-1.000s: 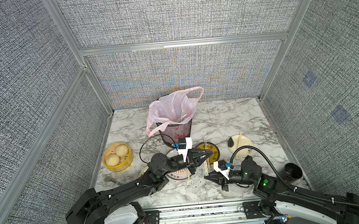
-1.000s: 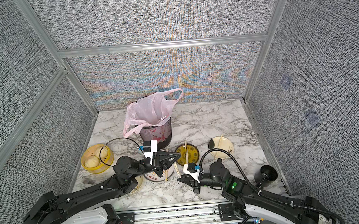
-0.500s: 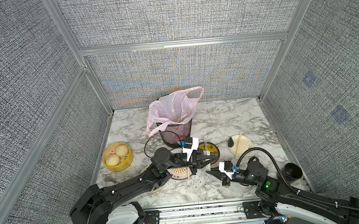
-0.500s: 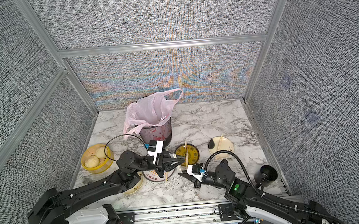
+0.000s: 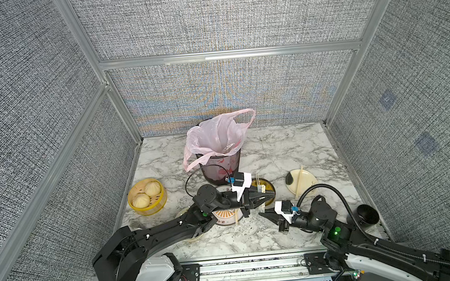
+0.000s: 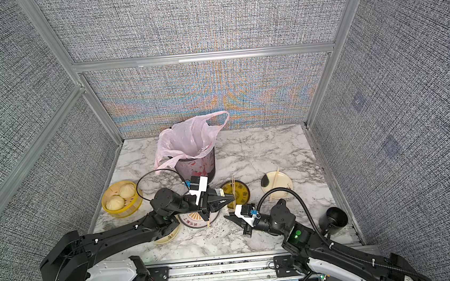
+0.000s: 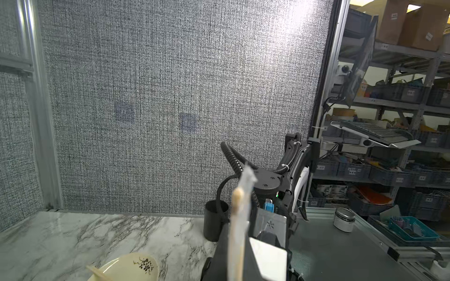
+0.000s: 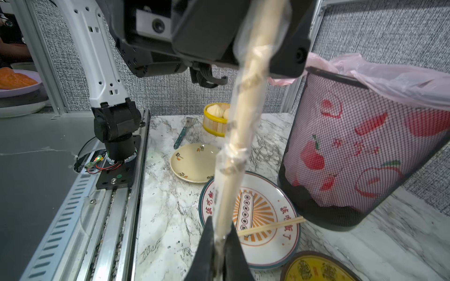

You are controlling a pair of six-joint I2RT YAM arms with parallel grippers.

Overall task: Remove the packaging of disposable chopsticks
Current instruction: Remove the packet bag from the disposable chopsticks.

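You've got left tool [image 5: 274,196] clamped on the chopsticks [image 8: 243,126], packaging [image 7: 248,176] on them, right tool [image 8: 220,226] pinched shut on the same pair's end, pair held off the surface [image 5: 288,146], mid front edge, beside printed plate [image 8: 265,206]

even overhead light, blurred wrist foregrounds

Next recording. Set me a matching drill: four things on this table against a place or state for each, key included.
1. wrapped chopsticks
2. steamer basket
3. mesh bin
4. black cup

A. lined with a pink bag
B. holds two buns
C. held between left hand and right hand
D. at the table's near right corner

Pairs: 1-C, 2-B, 3-A, 4-D
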